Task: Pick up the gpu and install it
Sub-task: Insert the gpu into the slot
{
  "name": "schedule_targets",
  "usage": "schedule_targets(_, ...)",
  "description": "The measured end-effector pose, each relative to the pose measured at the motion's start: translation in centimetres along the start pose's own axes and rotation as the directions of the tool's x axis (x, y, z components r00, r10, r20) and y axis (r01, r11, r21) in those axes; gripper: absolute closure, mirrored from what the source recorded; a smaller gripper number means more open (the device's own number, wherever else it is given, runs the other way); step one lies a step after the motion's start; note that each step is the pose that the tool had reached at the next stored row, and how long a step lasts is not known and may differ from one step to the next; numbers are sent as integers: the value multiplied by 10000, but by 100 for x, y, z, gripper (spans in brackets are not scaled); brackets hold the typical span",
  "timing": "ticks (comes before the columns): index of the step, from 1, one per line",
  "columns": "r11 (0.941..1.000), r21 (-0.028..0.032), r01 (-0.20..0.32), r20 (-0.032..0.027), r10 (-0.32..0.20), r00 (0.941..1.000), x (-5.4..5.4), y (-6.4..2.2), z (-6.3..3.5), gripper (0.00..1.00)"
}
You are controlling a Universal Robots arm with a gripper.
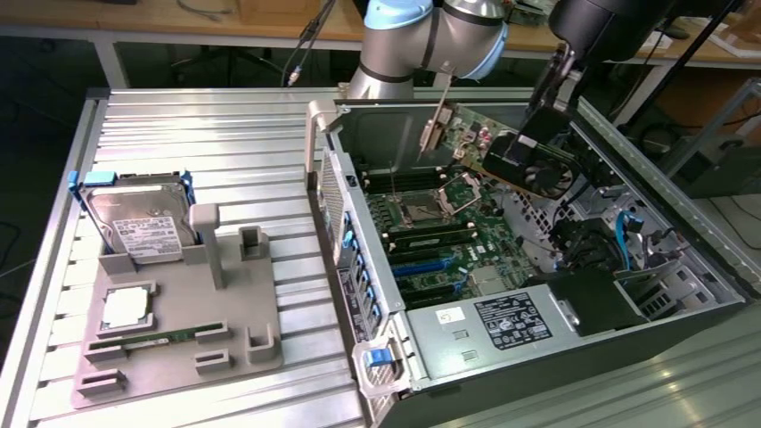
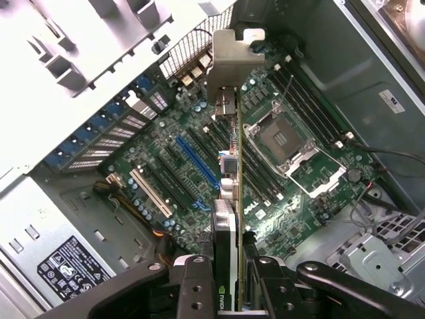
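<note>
My black metal gripper sits nearest the wrist lens. Its two fingers are clenched on either face of the gpu, a thin flat circuit card with a black fan housing and a silvery metal end bracket, seen here edge-on. I hold the card in the air above the green motherboard inside the open grey metal computer case, not yet seated in a slot. In the exterior view the gpu hangs tilted at about two o'clock from the square silver processor socket. At nine o'clock from the case lies a grey plastic holder tray. A boxy silver hard drive stands at its twelve o'clock end and a narrow green memory stick lies toward six o'clock.
</note>
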State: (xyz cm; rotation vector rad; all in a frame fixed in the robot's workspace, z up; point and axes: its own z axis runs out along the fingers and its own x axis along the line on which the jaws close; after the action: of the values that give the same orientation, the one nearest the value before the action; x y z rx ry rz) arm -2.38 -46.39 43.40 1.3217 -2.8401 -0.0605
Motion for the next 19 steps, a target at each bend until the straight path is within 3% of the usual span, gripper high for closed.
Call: schedule_targets(19, 9960, -10, 898, -34, -898, 9960, 0, 0, 0, 73)
